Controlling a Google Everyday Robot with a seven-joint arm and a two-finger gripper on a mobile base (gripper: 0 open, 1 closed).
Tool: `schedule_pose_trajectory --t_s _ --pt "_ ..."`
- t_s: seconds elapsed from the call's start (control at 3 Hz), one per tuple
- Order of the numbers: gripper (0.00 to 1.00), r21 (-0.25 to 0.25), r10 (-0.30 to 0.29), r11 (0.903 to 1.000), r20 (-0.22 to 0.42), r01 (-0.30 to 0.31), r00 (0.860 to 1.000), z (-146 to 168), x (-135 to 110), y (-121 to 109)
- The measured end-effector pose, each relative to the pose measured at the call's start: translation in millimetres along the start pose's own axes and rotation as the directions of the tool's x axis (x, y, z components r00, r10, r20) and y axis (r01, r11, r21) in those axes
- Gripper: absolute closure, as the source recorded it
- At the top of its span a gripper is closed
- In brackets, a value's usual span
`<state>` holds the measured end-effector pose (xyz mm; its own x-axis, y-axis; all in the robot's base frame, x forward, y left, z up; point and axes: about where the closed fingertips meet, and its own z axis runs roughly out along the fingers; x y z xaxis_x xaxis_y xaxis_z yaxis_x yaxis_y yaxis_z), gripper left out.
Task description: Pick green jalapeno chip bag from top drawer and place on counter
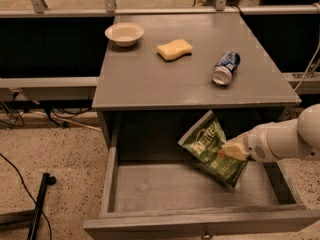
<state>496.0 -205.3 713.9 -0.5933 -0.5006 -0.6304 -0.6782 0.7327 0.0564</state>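
The green jalapeno chip bag (212,149) hangs tilted in the air above the floor of the open top drawer (160,189), just below the counter's front edge. My gripper (232,151) comes in from the right on a white arm and is shut on the bag's right side. The counter (150,79) is the flat grey top of the cabinet, above the drawer.
On the counter lie a white bowl (124,33) at the back left, a yellow sponge (174,49) in the middle and a blue soda can (226,67) on its side at the right. A black stand (39,204) leans on the floor at the left.
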Motion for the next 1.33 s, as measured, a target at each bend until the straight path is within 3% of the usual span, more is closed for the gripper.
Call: schedule_pose_trajectory --t_s 0.33,0.67,1.0,1.33 --pt "1.0 0.029 -0.076 0.9967 0.014 0.076 0.997 -29.0 4.2 20.8" --pt "1.0 0.073 -0.177 0.9821 0.038 0.174 0.984 -67.1 -8.4 45.4" --pt "1.0 0.153 -0.338 0.9319 0.033 0.329 0.941 -115.5 -48.6 58.1" --pt "1.0 0.2 -0.414 0.8905 -0.02 0.409 0.91 -132.0 -81.7 51.9"
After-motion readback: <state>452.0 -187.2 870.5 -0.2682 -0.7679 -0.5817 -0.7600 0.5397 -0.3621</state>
